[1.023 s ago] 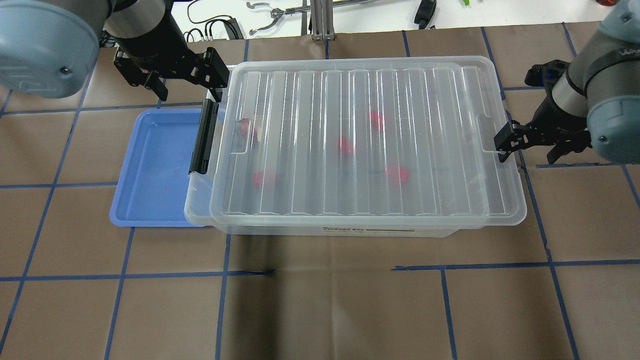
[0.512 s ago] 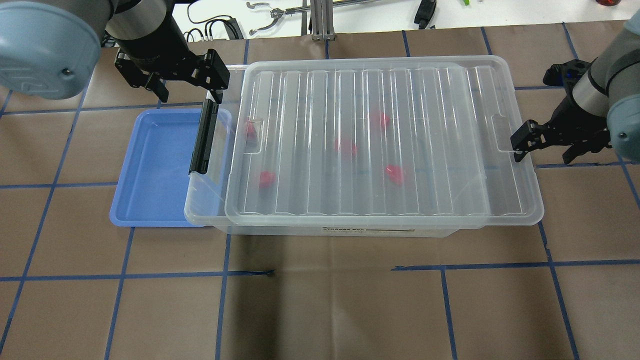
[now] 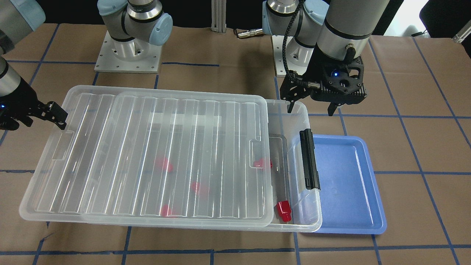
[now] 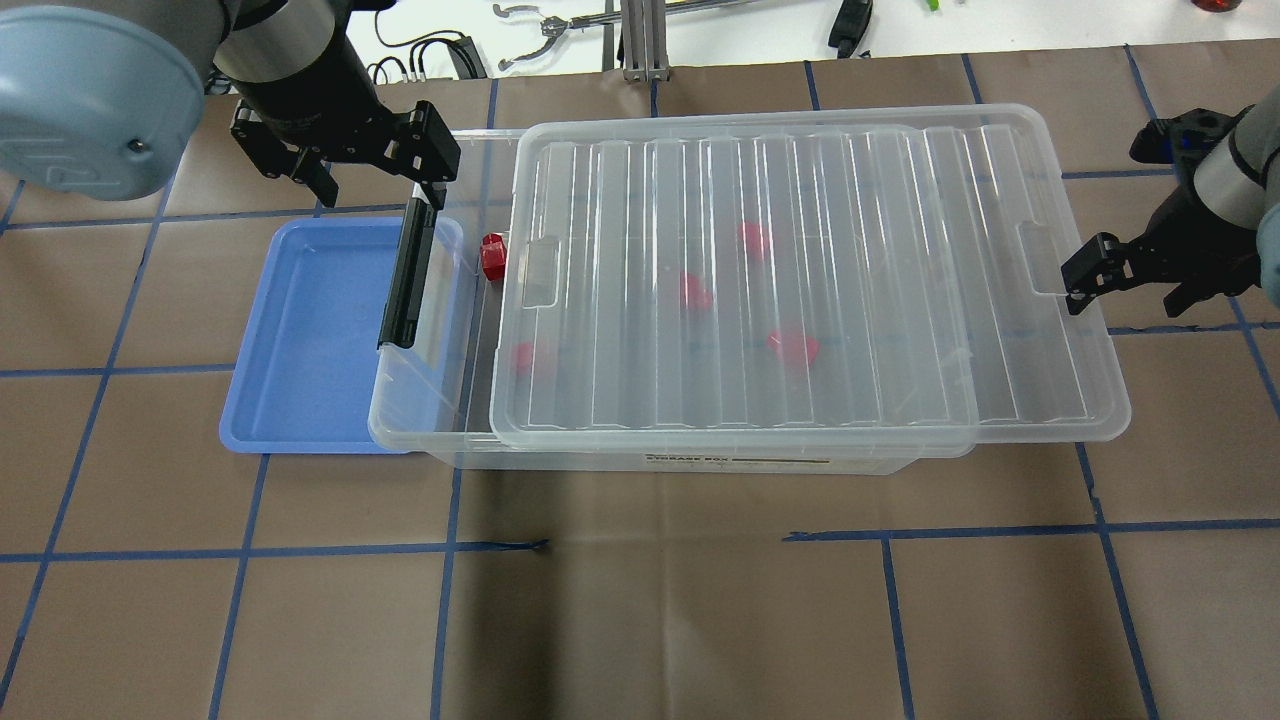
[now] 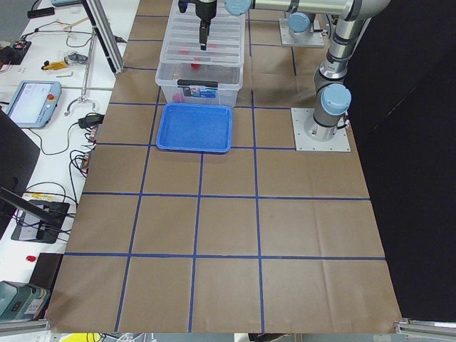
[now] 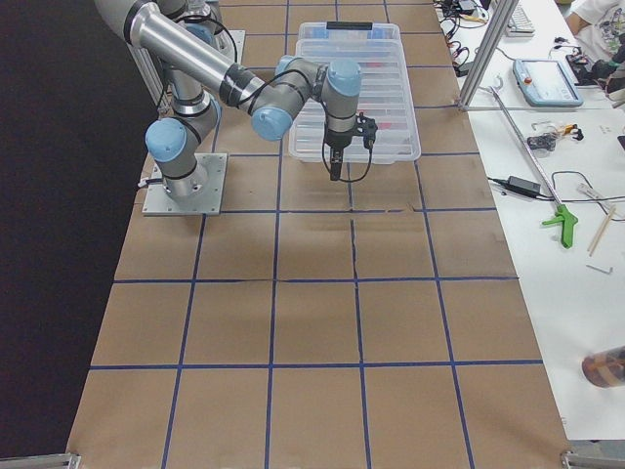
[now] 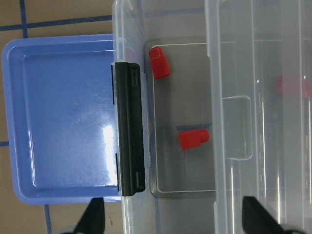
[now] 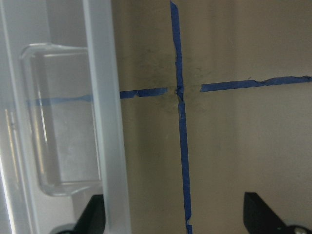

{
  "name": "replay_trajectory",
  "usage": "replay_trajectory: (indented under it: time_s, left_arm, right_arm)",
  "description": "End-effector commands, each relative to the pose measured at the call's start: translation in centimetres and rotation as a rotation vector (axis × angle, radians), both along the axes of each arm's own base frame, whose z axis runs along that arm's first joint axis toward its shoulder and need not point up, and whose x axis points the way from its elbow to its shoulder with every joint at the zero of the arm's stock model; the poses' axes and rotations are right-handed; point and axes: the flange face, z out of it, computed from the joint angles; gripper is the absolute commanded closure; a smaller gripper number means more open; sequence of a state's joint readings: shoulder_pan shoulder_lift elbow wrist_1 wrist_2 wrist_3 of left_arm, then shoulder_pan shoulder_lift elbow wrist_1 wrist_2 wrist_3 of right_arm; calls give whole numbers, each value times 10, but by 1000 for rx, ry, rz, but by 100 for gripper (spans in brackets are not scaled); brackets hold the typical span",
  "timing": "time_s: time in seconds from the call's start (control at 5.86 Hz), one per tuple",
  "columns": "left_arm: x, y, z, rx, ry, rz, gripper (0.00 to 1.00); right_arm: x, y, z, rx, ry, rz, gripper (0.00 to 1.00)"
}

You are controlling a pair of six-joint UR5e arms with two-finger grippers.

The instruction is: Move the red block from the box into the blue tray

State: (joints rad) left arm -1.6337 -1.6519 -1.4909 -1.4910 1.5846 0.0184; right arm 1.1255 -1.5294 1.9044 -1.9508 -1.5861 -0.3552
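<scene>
Desk (image 4: pixel 640 620). Box (image 4: pixel 700 462), lid (image 4: pixel 870 280) offset, likely mid-opening. Blue tray (image 4: pixel 310 340), bare, beside clip end. Right pincer (image 4: pixel 1128 298) spread, finger at lid rim, holding nothing. Left pincer (image 4: pixel 380 190) spread, unladen, over gap. Red block (image 4: pixel 491 256) uncovered in box; next, left descends onto it.

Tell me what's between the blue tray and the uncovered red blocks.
The box's end wall with its black clip handle separates the blue tray from both red blocks; clearest in left wrist view.
</scene>
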Motion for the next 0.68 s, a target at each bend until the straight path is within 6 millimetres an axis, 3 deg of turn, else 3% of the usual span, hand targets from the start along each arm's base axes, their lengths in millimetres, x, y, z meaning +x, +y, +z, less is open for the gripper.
replay_trajectory:
  time_s: [0.0,0.51]
  left_arm:
    - [0,0,1,-1,0,0,1]
    - [-1,1,-10,19,-9,-85,1]
  right_arm:
    - [-31,6,1,-4,6,-19,0]
    - [-70,16,4,-8,24,-47,0]
